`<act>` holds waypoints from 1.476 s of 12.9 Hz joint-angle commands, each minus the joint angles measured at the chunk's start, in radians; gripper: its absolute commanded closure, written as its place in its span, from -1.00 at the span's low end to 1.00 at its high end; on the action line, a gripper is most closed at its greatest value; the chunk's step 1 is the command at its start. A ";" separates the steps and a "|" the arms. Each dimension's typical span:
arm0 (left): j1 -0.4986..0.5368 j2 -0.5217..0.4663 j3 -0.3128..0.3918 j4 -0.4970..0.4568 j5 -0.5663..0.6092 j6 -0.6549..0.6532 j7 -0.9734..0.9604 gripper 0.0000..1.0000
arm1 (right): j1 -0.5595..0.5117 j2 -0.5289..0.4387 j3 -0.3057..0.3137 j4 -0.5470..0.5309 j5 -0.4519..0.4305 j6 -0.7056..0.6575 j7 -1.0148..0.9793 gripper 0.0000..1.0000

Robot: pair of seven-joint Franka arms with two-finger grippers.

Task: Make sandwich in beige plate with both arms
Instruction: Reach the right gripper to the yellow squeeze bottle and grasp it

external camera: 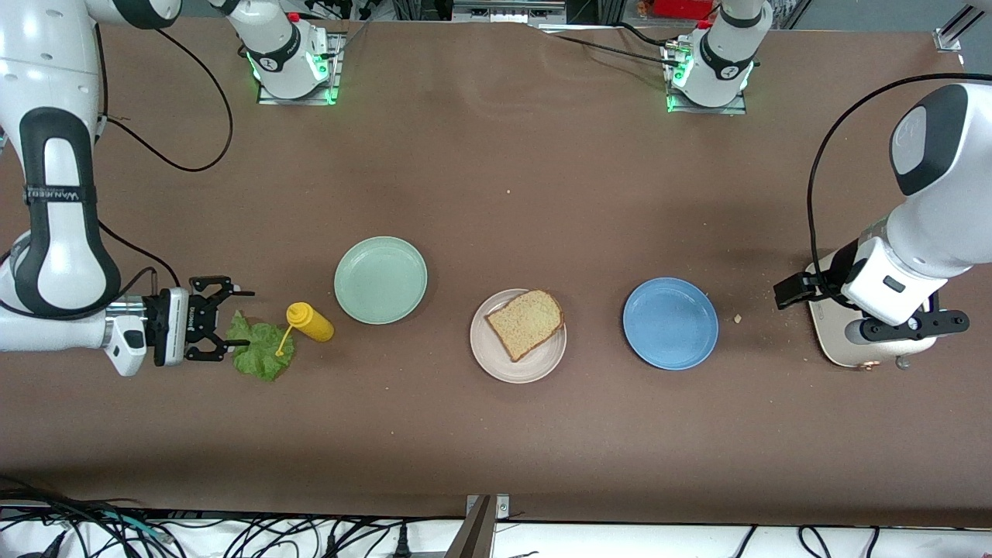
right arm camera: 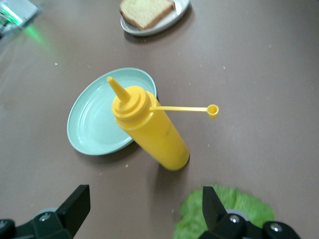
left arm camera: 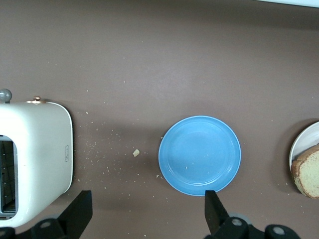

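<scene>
One tan bread slice [external camera: 525, 323] lies on the beige plate [external camera: 500, 366] at mid-table; no second slice shows. A ruffled green lettuce leaf [external camera: 263, 350] lies on the table toward the right arm's end. My right gripper [external camera: 221, 318] is open and empty, low beside the lettuce. In the right wrist view [right arm camera: 144, 209] one finger [right arm camera: 212, 206] stands over the leaf's edge [right arm camera: 239, 209]. My left gripper [external camera: 784, 294] is open and empty over bare table between the toaster and the blue plate, as the left wrist view [left arm camera: 148, 214] shows.
A yellow squeeze bottle [external camera: 310, 322] with its cap hanging open stands beside the lettuce. A mint-green plate [external camera: 380, 280] is beside it. A blue plate [external camera: 670, 323] and a white toaster [external camera: 845, 353] sit toward the left arm's end, with crumbs [external camera: 738, 318] between.
</scene>
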 commanded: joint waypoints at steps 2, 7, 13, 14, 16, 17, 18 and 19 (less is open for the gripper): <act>0.013 -0.002 -0.013 -0.007 -0.031 -0.005 0.025 -0.98 | -0.018 0.094 0.006 0.045 0.147 -0.076 -0.200 -1.00; 0.016 -0.002 -0.013 -0.002 -0.031 -0.004 0.030 -0.98 | -0.025 0.196 0.004 0.054 0.296 -0.118 -0.439 -1.00; 0.018 -0.002 -0.013 -0.002 -0.031 -0.004 0.031 -0.98 | -0.016 0.256 0.012 0.065 0.368 -0.104 -0.495 -1.00; 0.018 0.000 -0.013 -0.002 -0.031 -0.004 0.031 -0.98 | -0.016 0.256 0.014 0.067 0.375 -0.101 -0.492 -1.00; 0.021 0.000 -0.011 -0.002 -0.031 -0.004 0.033 -0.98 | -0.005 0.263 0.017 0.067 0.400 -0.095 -0.484 -0.96; 0.024 0.000 -0.011 -0.002 -0.031 -0.002 0.033 -0.98 | 0.002 0.274 0.017 0.065 0.420 -0.095 -0.484 -0.80; 0.024 0.003 -0.011 -0.002 -0.031 -0.002 0.033 -0.98 | 0.007 0.276 0.017 0.065 0.434 -0.095 -0.480 -0.60; 0.024 0.003 -0.011 -0.002 -0.031 -0.002 0.033 -0.98 | 0.013 0.276 0.017 0.067 0.436 -0.087 -0.480 -0.31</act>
